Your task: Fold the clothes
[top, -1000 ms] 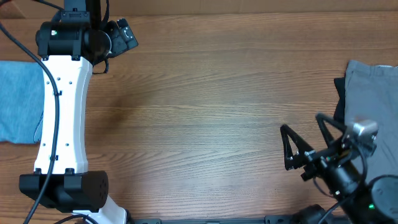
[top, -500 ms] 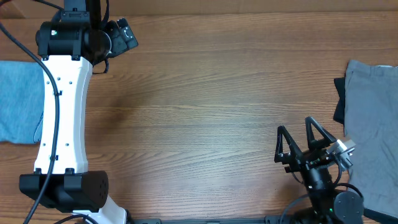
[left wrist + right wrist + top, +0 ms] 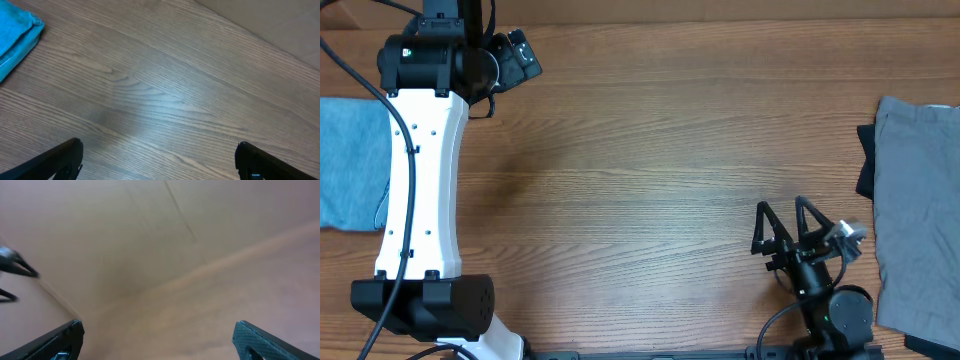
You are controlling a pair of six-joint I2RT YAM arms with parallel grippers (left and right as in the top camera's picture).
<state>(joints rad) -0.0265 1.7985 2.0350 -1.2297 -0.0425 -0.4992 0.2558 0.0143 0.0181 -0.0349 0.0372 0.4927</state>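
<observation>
While the wooden table (image 3: 650, 150) lies just as it did a second ago, we find only one thing on it has moved. The white left arm (image 3: 415, 180) stretches along the left side exactly where it was. From its wrist camera, the left gripper (image 3: 157, 157) shows its jaws spread as wide as before, with only bare wood between them. The grey garment (image 3: 920, 220) rests at the right edge over a dark cloth (image 3: 865, 165). Its lower left part, earlier covered by the right arm, now shows in full. The blue garment (image 3: 350, 165), folded, sits unmoved at the far left edge, its right side hidden behind the left arm and well apart from both grippers. The right arm (image 3: 840, 315) has drawn off the grey garment to the left and lower down. The right gripper (image 3: 782, 228) now stands over bare wood beside that garment, jaws wide and holding nothing.
</observation>
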